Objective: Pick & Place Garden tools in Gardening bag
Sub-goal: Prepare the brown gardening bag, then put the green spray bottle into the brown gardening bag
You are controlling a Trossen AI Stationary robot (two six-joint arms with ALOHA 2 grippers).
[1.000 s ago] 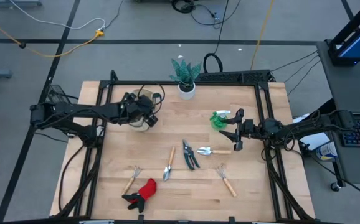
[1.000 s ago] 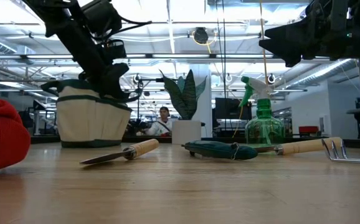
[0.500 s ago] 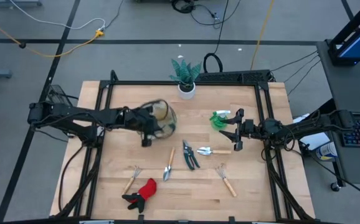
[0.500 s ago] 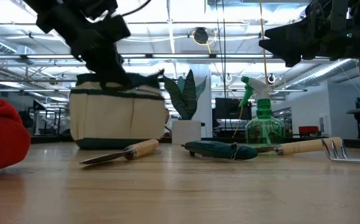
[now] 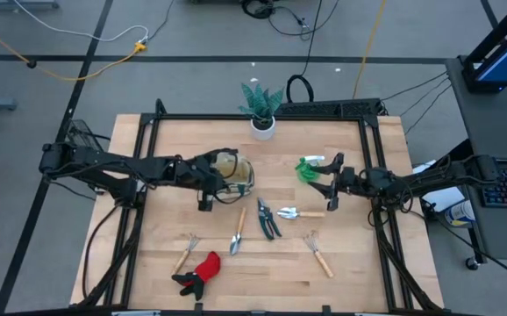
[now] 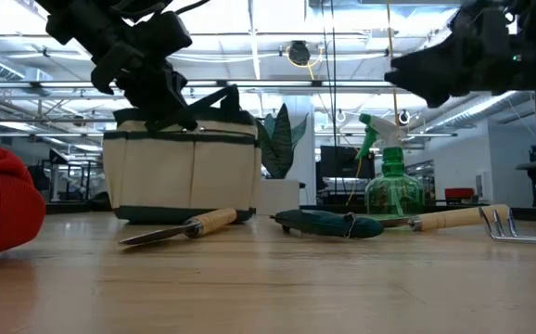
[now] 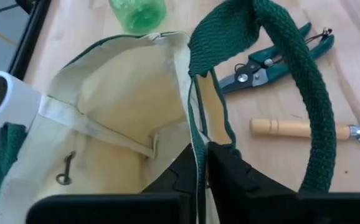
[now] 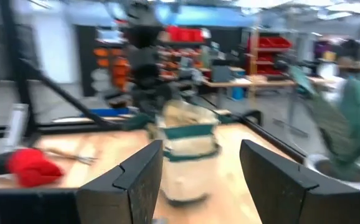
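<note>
Centrally over the tabletop (image 5: pixel 350 263), left gripper (image 7: pixel 202 163) pinched on the rim of the gardening bag (image 6: pixel 180 172), dark fingers (image 7: pixel 230 174) either side of the beige wall just under the green trim; jaws narrow, fabric between them. Bag upright on the wood, mouth open toward the wrist camera, one dark green looped handle (image 7: pixel 292 74) arching just beyond the fingertips. Past that handle, on the far side from the gripper: pruning shears (image 7: pixel 273 56) and, nearer, a wooden-handled trowel (image 7: pixel 304 129). Beyond the bag's far rim, green spray bottle (image 7: pixel 137 11).

Seen from above, same gripper (image 5: pixel 208 175) at the bag's left edge, with the shears (image 5: pixel 267 218) and a second trowel (image 5: pixel 237 233) just forward and to its right. Further off toward the near table edge: a small rake (image 5: pixel 185 250) and the red-black glove (image 5: pixel 201 270). Another rake (image 5: pixel 318 253) well apart, over on the right side.

Right gripper (image 5: pixel 331 186) raised at the table's right side, fingers (image 8: pixel 136 180) part open, nothing between them. Spray bottle (image 5: pixel 307 168) just beside it; short trowel (image 5: pixel 299 212) just below it on the wood. Potted plant (image 5: pixel 261 107) at the far edge, well apart from both grippers.
</note>
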